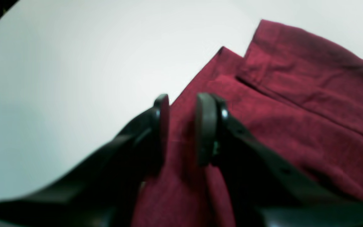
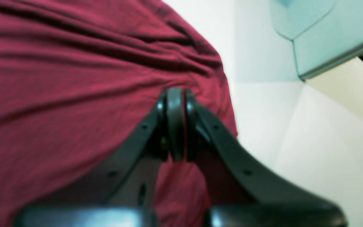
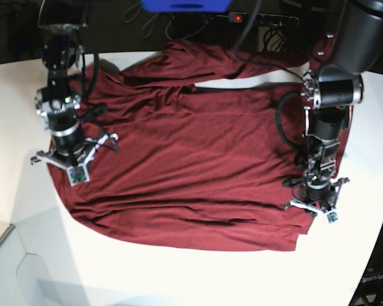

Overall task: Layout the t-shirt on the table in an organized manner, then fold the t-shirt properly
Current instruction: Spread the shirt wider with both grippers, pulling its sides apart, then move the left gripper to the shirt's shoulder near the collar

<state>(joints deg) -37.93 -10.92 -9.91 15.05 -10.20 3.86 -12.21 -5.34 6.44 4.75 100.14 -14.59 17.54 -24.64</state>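
The dark maroon t-shirt (image 3: 191,166) lies spread wide on the white table (image 3: 179,280), with wrinkles and a sleeve folded over at the back. My right gripper (image 3: 70,167) is at the shirt's left edge in the base view. In the right wrist view its pads (image 2: 176,94) are pressed together with nothing between them, well above the t-shirt (image 2: 58,94). My left gripper (image 3: 316,207) is at the shirt's lower right edge. In the left wrist view its pads (image 1: 183,104) stand slightly apart with nothing gripped between them.
The table's edge (image 3: 13,223) cuts in at the front left, and a pale surface (image 2: 326,31) shows beyond it in the right wrist view. A power strip (image 3: 262,18), cables and a blue object (image 3: 188,5) sit behind the table. Bare white table (image 1: 74,63) lies beside the left gripper.
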